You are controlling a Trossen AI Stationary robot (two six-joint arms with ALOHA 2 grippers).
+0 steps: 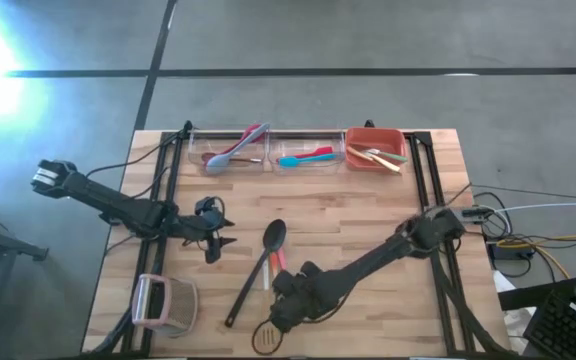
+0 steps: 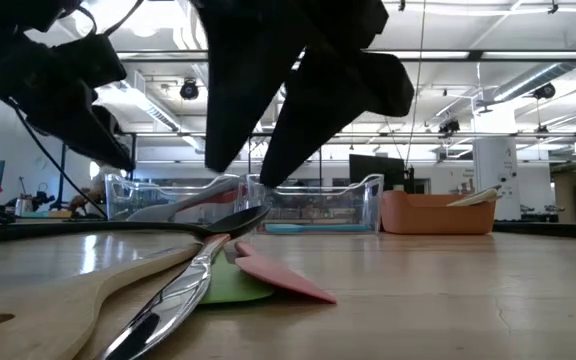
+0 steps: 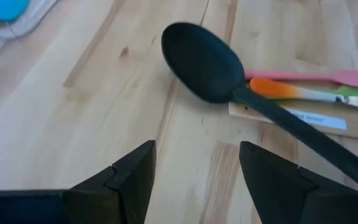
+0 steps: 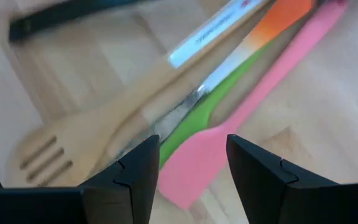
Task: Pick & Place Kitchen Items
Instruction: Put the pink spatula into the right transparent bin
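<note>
Near the table's front, several utensils lie in a loose pile: a pink spatula [image 4: 207, 152], a green one [image 4: 199, 115], a wooden slotted turner [image 4: 73, 140] and a metal utensil [image 2: 173, 295]. A black spoon [image 1: 258, 268] rests across the end of the wooden turner's handle, its bowl [image 3: 202, 61] toward the far edge. My right gripper [image 4: 191, 149] hovers open just over the pile [image 1: 286, 310], above the pink blade. My left gripper [image 3: 197, 152] is open and low over bare wood, left of the spoon's bowl [image 1: 213, 243].
Along the far edge stand a clear bin [image 1: 236, 150] with pink and grey utensils, a second clear bin [image 1: 306, 156] with teal and red ones, and an orange bin [image 1: 375, 150] with wooden and green ones. A boxy pinkish-white handled object [image 1: 164, 303] lies front left.
</note>
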